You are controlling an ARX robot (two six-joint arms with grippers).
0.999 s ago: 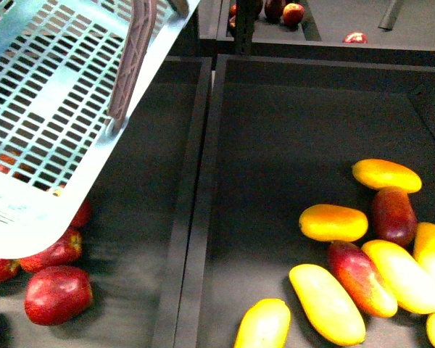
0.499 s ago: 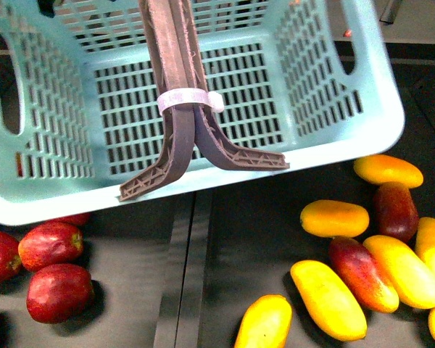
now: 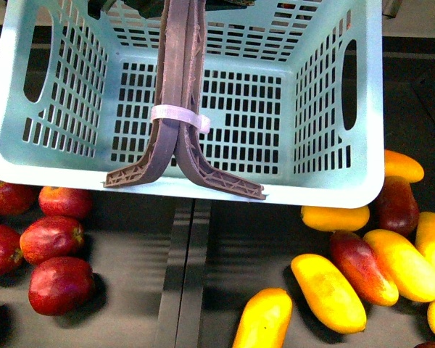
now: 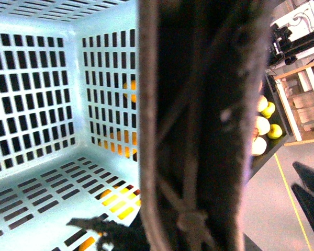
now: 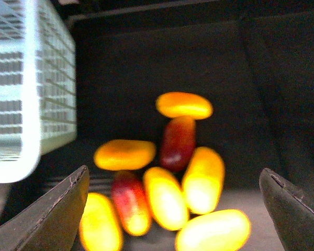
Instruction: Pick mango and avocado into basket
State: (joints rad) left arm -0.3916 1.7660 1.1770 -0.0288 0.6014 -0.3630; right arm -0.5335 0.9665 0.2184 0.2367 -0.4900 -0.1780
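The light teal slotted plastic basket [image 3: 72, 174] hangs over the dark bins [image 3: 261, 246]. Its far end is cut off at the frame edge. Its brownish-mauve folding handles [image 3: 177, 87] stand together, bound by a white tie [image 3: 177, 116].

In the left wrist view a blurred handle [image 4: 199, 130] fills the centre against the basket wall [image 4: 36, 104]. The left gripper is closed on the handle, holding the basket.

The right gripper [image 5: 174, 171] is above the right bin, fingers [image 5: 68, 209] wide apart and holding nothing.

The smooth yellow-orange oval mango [image 3: 328, 292] lies in the right bin, near side, outside the basket and touching a red-and-yellow mango [image 3: 362, 267]. Similar yellow mangoes [image 3: 400, 264] cluster beside it, and two are partly hidden behind the basket's rim. Red fruits [image 3: 58, 284] lie in the left bin, some cut off at the frame edge.
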